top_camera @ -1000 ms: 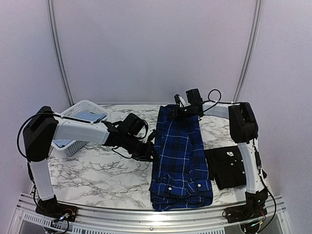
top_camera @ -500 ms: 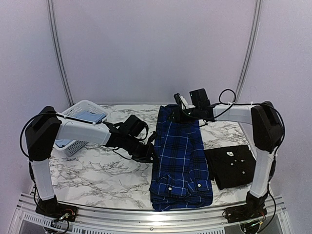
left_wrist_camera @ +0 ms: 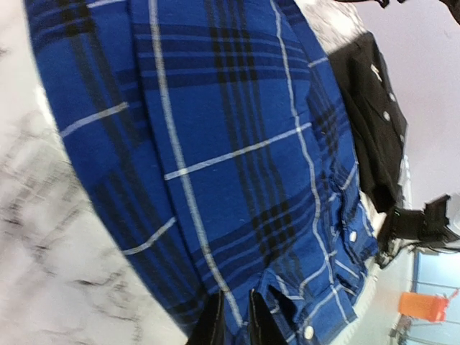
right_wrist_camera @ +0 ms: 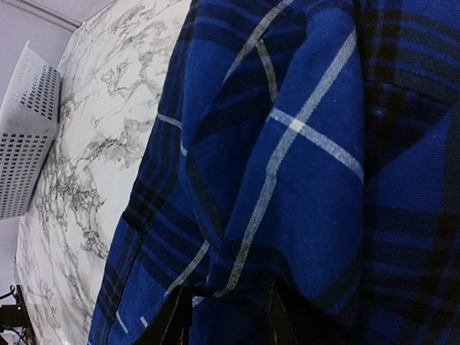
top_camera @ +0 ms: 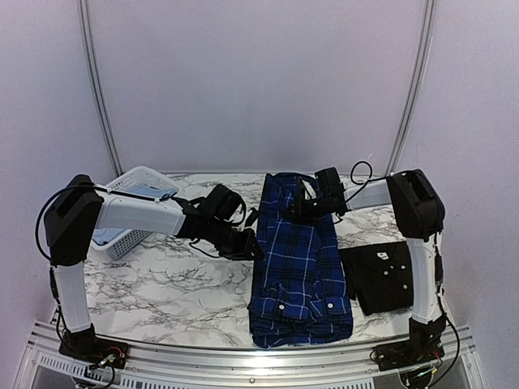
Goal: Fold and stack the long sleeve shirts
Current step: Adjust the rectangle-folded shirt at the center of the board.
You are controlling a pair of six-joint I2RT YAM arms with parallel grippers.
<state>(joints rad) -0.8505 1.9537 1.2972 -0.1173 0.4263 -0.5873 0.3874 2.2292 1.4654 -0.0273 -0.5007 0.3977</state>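
Two grippers meet one royal-blue-and-navy plaid cloth shirt (top_camera: pixel 302 267), spread lengthwise on the marble-patterned bench (top_camera: pixel 178 279). The right gripper (top_camera: pixel 302 204) holds its fingers parted over a raised fold near its far end. The left gripper (top_camera: pixel 250 245), fingers nearly together, sits at its left edge; whether it holds cloth, I cannot tell. A folded plain black shirt (top_camera: pixel 383 277) lies just right, and a white plastic lattice basket (top_camera: pixel 130 182) stands far-left.

This looks like a lab's robot test booth. Plain pale walls (top_camera: pixel 259 81) and curved metal poles (top_camera: pixel 96 89) enclose a marble-patterned table (top_camera: pixel 162 284) edged by an aluminium rail (top_camera: pixel 227 355).
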